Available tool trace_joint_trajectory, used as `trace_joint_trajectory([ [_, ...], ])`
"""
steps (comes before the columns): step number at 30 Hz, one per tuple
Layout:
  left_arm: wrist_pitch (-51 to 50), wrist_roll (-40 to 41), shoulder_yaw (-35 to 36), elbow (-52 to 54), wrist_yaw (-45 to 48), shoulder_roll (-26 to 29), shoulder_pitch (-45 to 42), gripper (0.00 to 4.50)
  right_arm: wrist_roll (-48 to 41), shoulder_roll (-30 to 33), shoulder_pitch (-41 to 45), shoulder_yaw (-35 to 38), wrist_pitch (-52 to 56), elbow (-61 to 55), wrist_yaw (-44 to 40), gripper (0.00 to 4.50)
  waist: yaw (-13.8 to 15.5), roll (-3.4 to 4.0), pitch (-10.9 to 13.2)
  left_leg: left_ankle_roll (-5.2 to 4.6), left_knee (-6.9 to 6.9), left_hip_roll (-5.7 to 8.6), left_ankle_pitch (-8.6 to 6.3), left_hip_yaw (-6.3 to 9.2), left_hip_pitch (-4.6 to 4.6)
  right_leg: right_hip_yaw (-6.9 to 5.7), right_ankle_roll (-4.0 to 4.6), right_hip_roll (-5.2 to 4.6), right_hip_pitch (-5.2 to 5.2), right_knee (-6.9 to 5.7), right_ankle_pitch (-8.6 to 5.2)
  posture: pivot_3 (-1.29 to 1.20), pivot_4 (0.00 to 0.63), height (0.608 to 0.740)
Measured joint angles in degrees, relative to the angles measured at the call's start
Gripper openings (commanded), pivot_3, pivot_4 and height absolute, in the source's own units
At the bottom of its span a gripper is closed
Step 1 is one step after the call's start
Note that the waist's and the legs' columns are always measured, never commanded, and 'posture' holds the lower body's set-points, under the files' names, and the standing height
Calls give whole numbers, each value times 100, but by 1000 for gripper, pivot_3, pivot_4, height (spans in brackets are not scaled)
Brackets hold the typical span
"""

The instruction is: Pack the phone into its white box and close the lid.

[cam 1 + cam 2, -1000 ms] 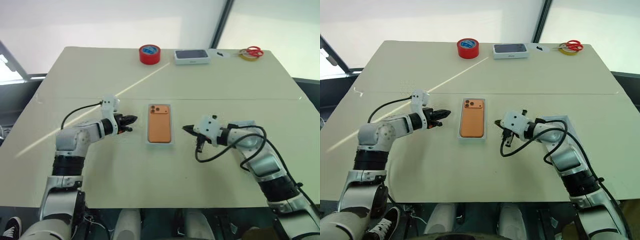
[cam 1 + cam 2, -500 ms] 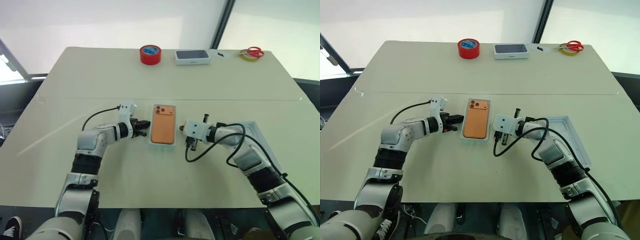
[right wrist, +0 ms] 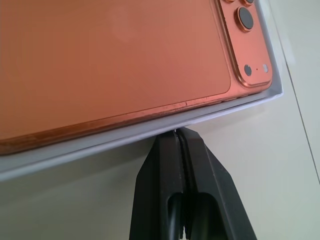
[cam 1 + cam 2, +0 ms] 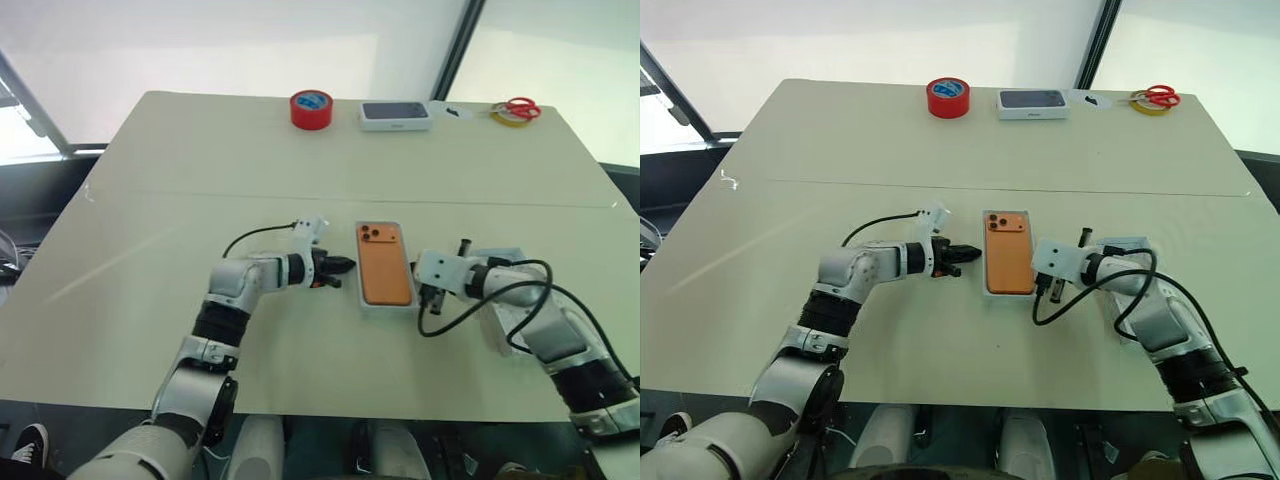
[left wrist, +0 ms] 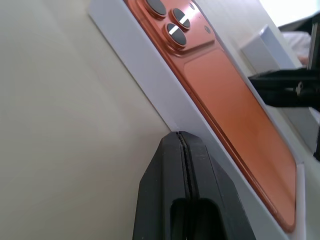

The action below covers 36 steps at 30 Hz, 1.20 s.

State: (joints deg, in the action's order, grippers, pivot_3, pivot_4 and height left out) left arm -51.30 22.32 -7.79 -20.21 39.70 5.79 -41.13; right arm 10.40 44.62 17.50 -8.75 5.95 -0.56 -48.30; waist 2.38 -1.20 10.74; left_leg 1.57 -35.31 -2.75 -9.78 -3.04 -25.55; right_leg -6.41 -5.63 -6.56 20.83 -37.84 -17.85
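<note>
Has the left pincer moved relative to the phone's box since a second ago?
Yes. The left pincer, shut, has closed in on the white box holding the phone; its tip now sits at the box's side wall.

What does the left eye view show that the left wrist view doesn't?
Left eye alone: the red tape roll, the box with a dark phone picture, the scissors and the lid under the right arm. Both: the left pincer shut, close beside the white box wall, the phone lying camera-side up in it, and the right pincer.
</note>
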Motion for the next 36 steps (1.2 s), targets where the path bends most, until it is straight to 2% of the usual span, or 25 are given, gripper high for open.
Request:
trace_joint_trajectory([
  [5, 367, -238, -378, -463, 573, -6, -280, 0, -73, 276, -189, 171, -142, -36, -141, 49, -3, 1, 0, 0, 2, -3, 0, 0, 1, 0, 1, 1, 3, 1, 0, 0, 150, 740],
  [11, 735, -401, -386, -1129, 682, -239, -638, 0, -249, 409, -372, 378, -74, -62, -244, 49, -6, 0, 0, -3, -1, -1, -1, 1, -3, -1, 0, 0, 2, 9, 0, 0, 150, 740],
  [16, 889, -533, -465, -1168, 897, -220, -650, 0, -269, 464, -460, 428, -138, -81, -242, 49, -10, 1, 0, -2, 2, -3, -1, 0, -4, -1, 1, 2, 4, 9, 0, 0, 150, 740],
  [23, 917, -541, -396, -1095, 1032, 122, -627, 0, -250, 620, -559, 466, -313, -57, -159, 49, -24, 3, 1, -2, 2, -6, -1, -1, -3, 0, 1, 2, 7, 8, 0, 0, 150, 740],
  [28, 967, -426, 39, -733, 1095, 604, -352, 0, -289, 895, -770, 721, -510, 194, -137, 49, -24, 3, 2, -2, 5, -7, -1, -2, -3, 0, 1, 3, 7, 8, 1, 0, 150, 740],
  [29, 970, -397, 100, -611, 1117, 703, -302, 257, -339, 945, -818, 767, -515, 222, -167, 12, -19, 4, 2, -2, 5, -7, 0, -2, -3, 0, 1, 3, 7, 8, 1, 0, 150, 740],
  [31, 936, -238, 292, -325, 1234, 901, -170, 912, -556, 1036, -965, 930, -460, 245, -319, 574, -4, 4, 2, -2, 3, -6, -1, -1, -3, 0, 1, 3, 3, 8, 1, 0, 150, 740],
  [32, 925, -149, 378, -174, 1301, 1012, -95, 1392, -733, 1072, -1050, 1047, -365, 247, -444, 912, -4, 4, 2, -2, 3, -6, -1, -1, -3, 0, 1, 3, 2, 8, 1, 0, 150, 740],
  [33, 972, -81, 458, 60, 1377, 1164, 19, 2006, -886, 1141, -1176, 1204, -346, 247, -554, 1500, -10, 4, 2, -3, 2, -7, -1, -2, -2, 0, 1, 2, 0, 8, 1, 0, 150, 740],
  [34, 1046, -71, 479, 167, 1407, 1273, 76, 2364, -897, 1215, -1242, 1259, -394, 255, -558, 1863, -13, 4, 2, -2, 3, -7, -1, -1, 1, 0, 1, 2, -2, 8, 1, 0, 150, 740],
  [36, 1335, -75, 507, 476, 1522, 1517, 277, 3389, -908, 1298, -1338, 1403, -511, 253, -543, 2922, -18, 4, 2, -2, 4, -9, -1, -2, 7, 0, 2, 3, -3, 8, 0, 0, 150, 740],
])
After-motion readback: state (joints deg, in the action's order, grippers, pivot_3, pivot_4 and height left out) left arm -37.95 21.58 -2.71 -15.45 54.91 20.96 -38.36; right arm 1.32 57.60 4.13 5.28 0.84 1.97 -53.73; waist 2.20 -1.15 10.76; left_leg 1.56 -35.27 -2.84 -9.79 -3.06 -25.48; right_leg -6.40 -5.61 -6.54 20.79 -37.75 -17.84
